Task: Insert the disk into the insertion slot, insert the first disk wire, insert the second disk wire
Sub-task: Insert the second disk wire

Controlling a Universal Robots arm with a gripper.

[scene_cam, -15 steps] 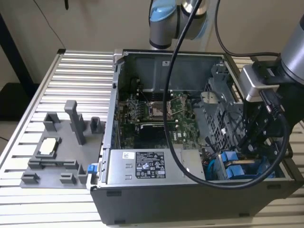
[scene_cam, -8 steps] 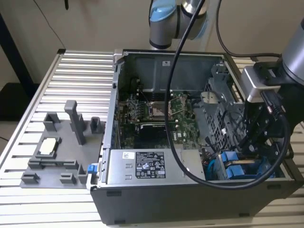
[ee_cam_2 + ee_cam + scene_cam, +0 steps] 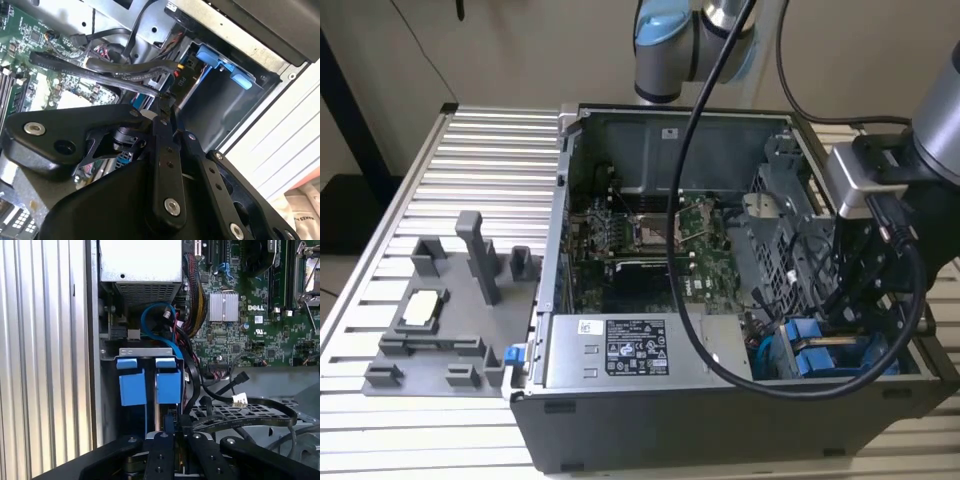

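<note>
We see the open computer case [image 3: 650,410] on a slatted metal table [image 3: 490,150], with its motherboard [image 3: 650,240] lying flat inside. The silver power-supply box [image 3: 630,350] sits along the near wall. At the near corner on the exterior view's right is the grey drive cage, and the insertion slot [image 3: 142,351] there is already filled. Two blue-fronted carriers stand side by side in it. We take the disk [image 3: 168,385] to be the one directly in line with the gripper [image 3: 162,102], with the other carrier [image 3: 132,385] just beside it. Only their blue fronts and tabs show, so we cannot tell the drive bodies apart. A blue cable [image 3: 155,315] loops between the cage and the power supply, and black cables [image 3: 240,412] lie across the perforated metal next to the carriers. The gripper is down inside the case by the cage, its fingers [image 3: 161,450] drawn narrow, nearly together at the tips. A black cable passes right at the tips, and we cannot tell whether they pinch it. The power supply carries a black-and-white label [image 3: 638,350], and a small white sticker [image 3: 670,132] sits on the far wall of the case. On the exterior view's left, a grey fixture plate [image 3: 440,330] holds upright posts and a small pale part [image 3: 423,308].
</note>
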